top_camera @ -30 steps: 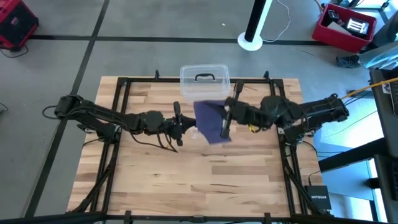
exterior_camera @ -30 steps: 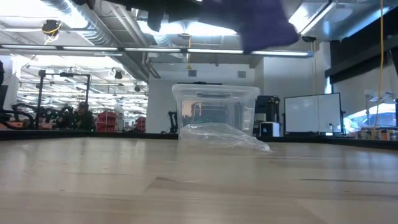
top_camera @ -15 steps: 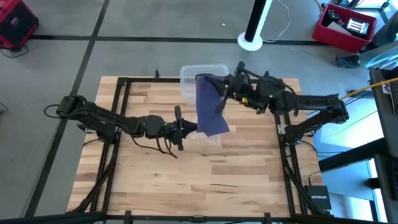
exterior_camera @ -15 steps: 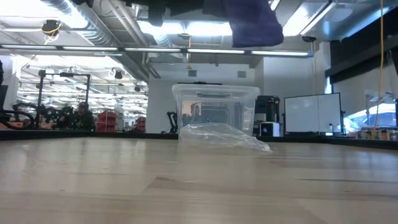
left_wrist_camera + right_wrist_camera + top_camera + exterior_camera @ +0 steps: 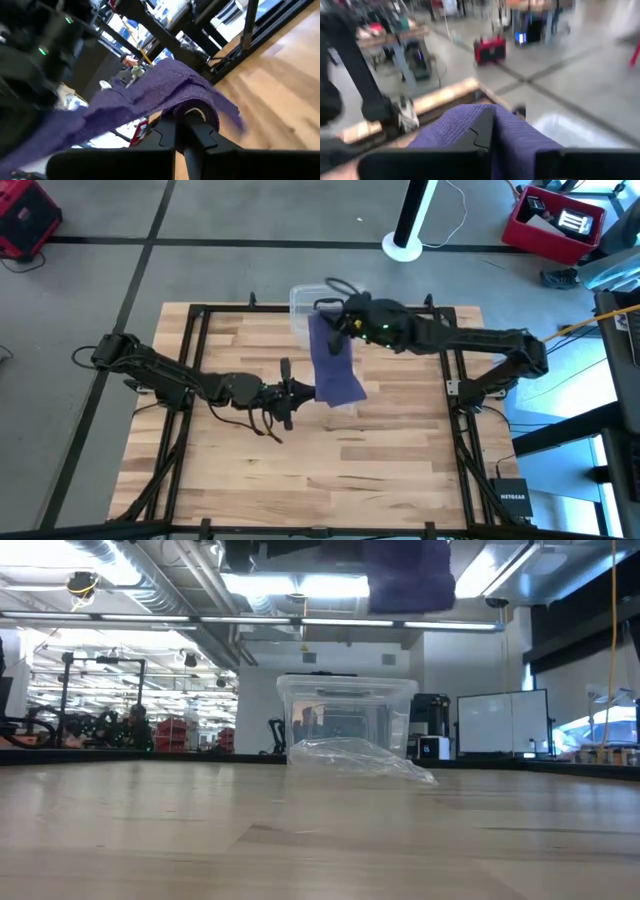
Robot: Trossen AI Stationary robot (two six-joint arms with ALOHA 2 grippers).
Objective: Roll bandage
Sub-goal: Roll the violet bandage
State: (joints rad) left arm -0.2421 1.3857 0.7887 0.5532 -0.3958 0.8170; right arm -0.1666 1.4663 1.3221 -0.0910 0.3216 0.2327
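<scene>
Held aloft between two grippers: the bandage (image 5: 335,365), a purple fabric strip stretched above the middle of the wooden table (image 5: 300,470). Nearest end wound into a small roll and clenched in the left gripper (image 5: 300,391), jaws pinched tight on the roll's core, as seen in the left wrist view (image 5: 192,116). From there, running up and away toward the right gripper (image 5: 333,323), which sits at the strip's far, upper end above the back of the table; fabric draped over both sides of its fingers (image 5: 482,132) in the right wrist view, fingers close together with cloth between them, grip on it looking slight. Long axis running from front to back in the overhead view, near end slightly lower, broad face turned upward, lower corner hanging loose just beside the left gripper. In the level view, only the bandage's lower edge (image 5: 408,578) visible at the top of the picture, well clear of the tabletop. Underneath and beyond the strip: a crinkled clear plastic bag (image 5: 360,758) lying on the wood. Farther back, below the right gripper: a clear plastic box (image 5: 345,715) with a dark handle on its lid.
</scene>
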